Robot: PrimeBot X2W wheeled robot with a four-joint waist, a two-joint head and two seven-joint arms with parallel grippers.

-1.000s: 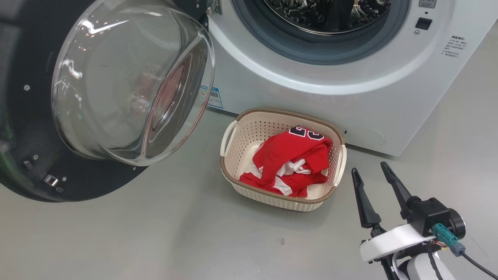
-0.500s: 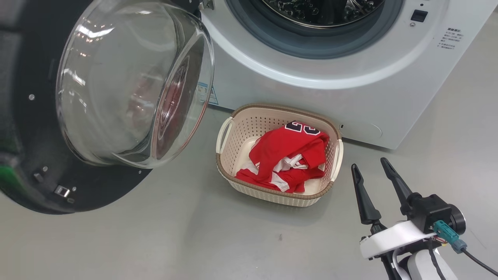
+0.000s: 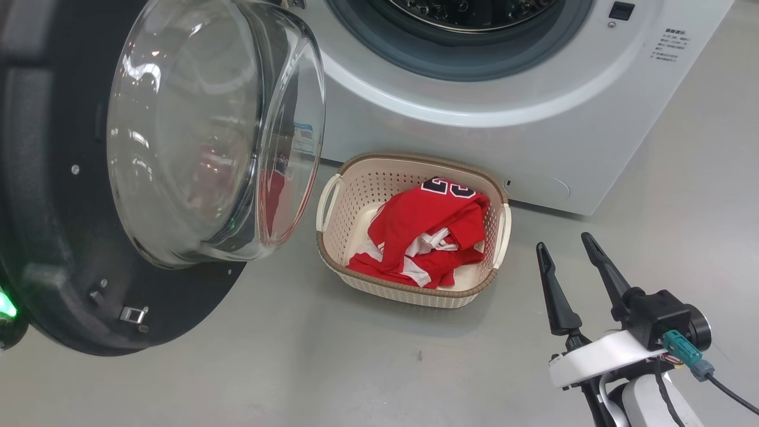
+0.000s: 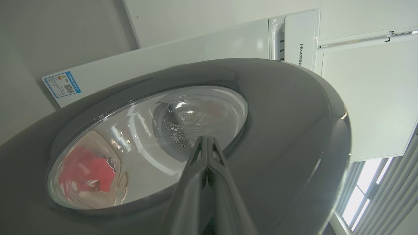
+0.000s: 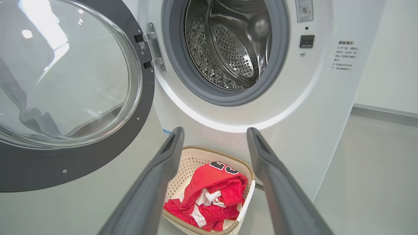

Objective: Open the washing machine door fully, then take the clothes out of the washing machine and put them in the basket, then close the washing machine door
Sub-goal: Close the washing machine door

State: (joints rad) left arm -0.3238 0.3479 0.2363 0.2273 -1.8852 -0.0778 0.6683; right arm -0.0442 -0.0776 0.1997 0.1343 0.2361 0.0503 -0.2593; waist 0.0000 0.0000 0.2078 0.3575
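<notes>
Left side: washing machine door (image 3: pixel 59 237) stands swung wide, inner face and glass bowl (image 3: pixel 207 136) toward the camera. The open-door step looks done. Left gripper (image 4: pixel 207 143) is at the door's outer face in the left wrist view, fingers clenched together on nothing. Whether the tips touch the door I cannot tell.

Centre: basket (image 3: pixel 379 184) sits on the floor (image 3: pixel 296 367) just in front of the washing machine (image 3: pixel 474 148). The clothes (image 3: pixel 427 231) are heaped inside it, numbered jersey on top. The drum (image 5: pixel 235 49) looks empty in the right wrist view, so unloading looks done.

Right: right gripper (image 3: pixel 564 243) hangs above the floor beside the basket, fingers released and spread, empty.

Left to do: close the door. Judged: the left arm is placed to push it shut.

Counts: one door, one washer, one basket, two grippers. The clothes are one red heap with one jersey certain. The number of separate garments is not clear.
</notes>
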